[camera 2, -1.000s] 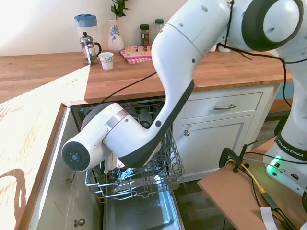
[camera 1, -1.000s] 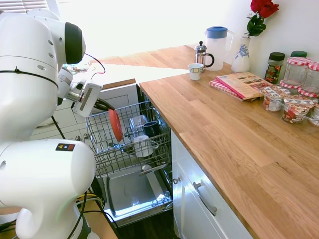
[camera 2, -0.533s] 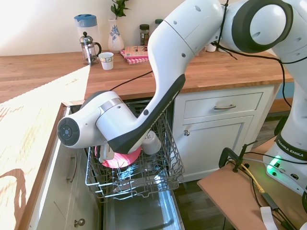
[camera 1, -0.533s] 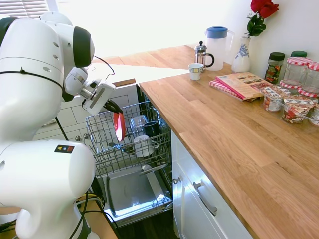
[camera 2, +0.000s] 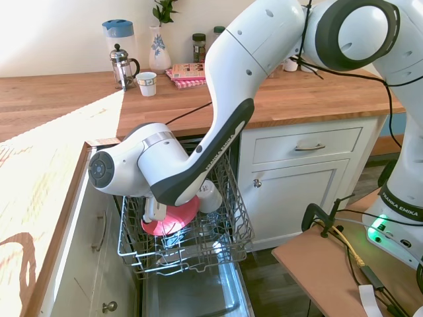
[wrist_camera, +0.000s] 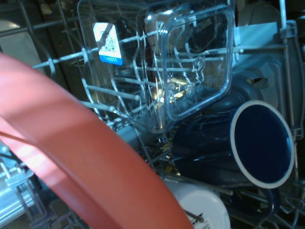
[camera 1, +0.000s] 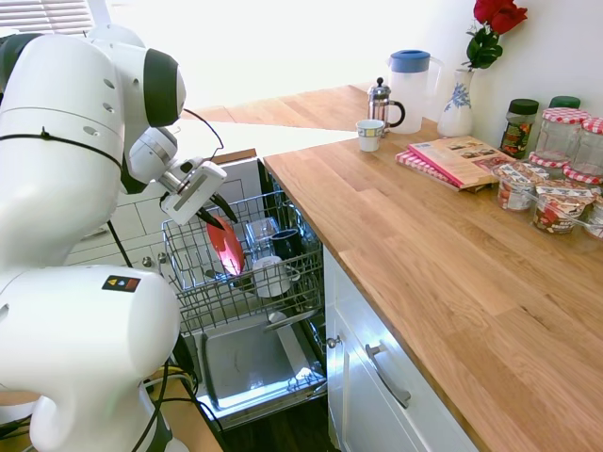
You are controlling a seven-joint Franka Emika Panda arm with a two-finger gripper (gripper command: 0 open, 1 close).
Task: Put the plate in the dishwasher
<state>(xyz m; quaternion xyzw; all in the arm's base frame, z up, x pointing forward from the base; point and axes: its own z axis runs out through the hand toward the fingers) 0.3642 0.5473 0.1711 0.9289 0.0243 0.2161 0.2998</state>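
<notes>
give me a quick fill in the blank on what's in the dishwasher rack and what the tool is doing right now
1. The tool has let go of a coral-red ____.
2. The plate sits over the dishwasher's grey wire ____.
3. In the rack, beside the dark mug, lies a ____ cup.
4. The dishwasher door is ____.

Missing words: plate; rack; white; open

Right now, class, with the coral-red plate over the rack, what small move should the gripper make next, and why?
Probably back away: the plate already leans among the wire rack tines beside the white cup, so the gripper can likely move upward.
</notes>
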